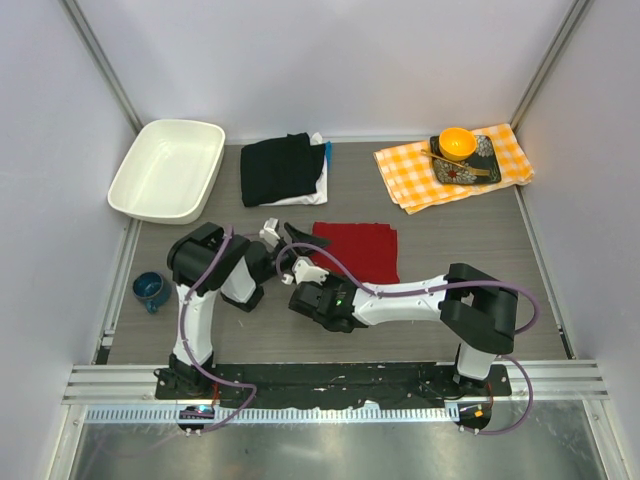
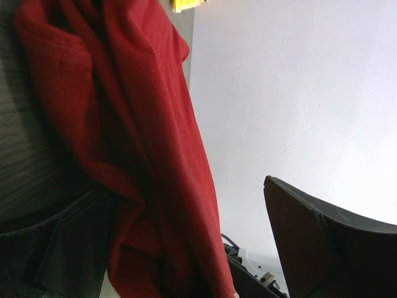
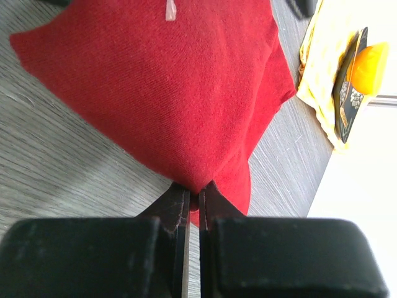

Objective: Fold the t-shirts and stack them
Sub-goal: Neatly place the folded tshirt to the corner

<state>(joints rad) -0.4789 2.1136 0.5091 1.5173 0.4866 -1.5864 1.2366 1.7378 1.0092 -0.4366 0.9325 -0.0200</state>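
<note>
Crowding red t-shirt (image 1: 358,250): left pincer (image 1: 285,240) (agape)

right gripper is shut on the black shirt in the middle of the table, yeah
No: the right gripper is shut on the red t-shirt, not the black t-shirt, in the middle of the table. The right wrist view shows its jaws pinching the red cloth's edge.

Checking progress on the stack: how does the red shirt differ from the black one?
The red shirt lies alone in the middle; the black shirt sits farther back on a white shirt. The right gripper pinches the red shirt's edge; no gripper touches the black shirt. Both are plain, single-coloured cloth.
</note>
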